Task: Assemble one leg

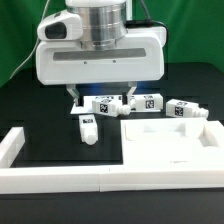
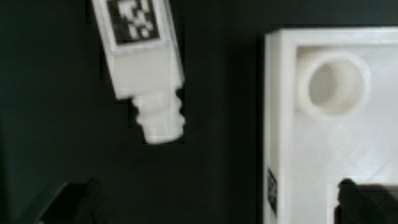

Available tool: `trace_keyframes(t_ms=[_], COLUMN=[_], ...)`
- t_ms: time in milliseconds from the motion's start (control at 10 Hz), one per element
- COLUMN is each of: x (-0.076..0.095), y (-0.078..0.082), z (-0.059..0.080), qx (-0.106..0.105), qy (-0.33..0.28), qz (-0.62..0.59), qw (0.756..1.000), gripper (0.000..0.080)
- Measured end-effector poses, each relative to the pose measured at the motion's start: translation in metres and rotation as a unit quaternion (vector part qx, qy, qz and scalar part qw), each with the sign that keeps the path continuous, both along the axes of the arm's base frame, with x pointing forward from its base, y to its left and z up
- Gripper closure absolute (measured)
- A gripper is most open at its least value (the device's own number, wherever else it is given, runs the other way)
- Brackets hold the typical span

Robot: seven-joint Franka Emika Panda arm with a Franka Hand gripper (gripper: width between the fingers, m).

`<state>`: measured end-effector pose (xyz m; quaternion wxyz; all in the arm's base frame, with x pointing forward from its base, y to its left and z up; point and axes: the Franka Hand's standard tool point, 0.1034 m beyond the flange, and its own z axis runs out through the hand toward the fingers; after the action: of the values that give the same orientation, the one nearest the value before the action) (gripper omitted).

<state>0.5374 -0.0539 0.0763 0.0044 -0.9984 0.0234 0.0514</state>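
One leg (image 1: pixel 88 128), a small white post with a black-and-white tag, lies on the black table beside the white square panel (image 1: pixel 170 142). In the wrist view this leg (image 2: pixel 139 65) shows its tag and its ridged end, apart from the panel (image 2: pixel 338 140), whose corner has a round socket (image 2: pixel 329 85). Three more legs (image 1: pixel 105 104) (image 1: pixel 146 102) (image 1: pixel 186 110) lie in a row behind. My gripper (image 1: pixel 103 96) (image 2: pixel 217 205) hovers above the table, open and empty. The dark fingertips (image 2: pixel 71 200) stand one over bare table and one over the panel's edge, touching nothing.
Long white border rails (image 1: pixel 20 150) run along the exterior view's left and front (image 1: pixel 110 182). A green backdrop stands behind the table. The gripper's big white body (image 1: pixel 100 50) hides part of the back of the table.
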Motion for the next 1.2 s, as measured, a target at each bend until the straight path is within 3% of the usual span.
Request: trace_keyframes(t_ms=[600,900,1000,1200], x=[-0.001,-0.028,-0.037,-0.037], y=[0.001,0.008,0.000,0.003], z=[-0.002,0.003,-0.005,-0.005], qx=[0.001,0.001,-0.004,-0.001], qy=[0.002,-0.033,-0.059,-0.050], qz=[0.003,0.101,0.077,0.081], qw=[1.000,0.994,0.995,0.996], gripper=[0.0150,0.0150,0.0150,0.0150])
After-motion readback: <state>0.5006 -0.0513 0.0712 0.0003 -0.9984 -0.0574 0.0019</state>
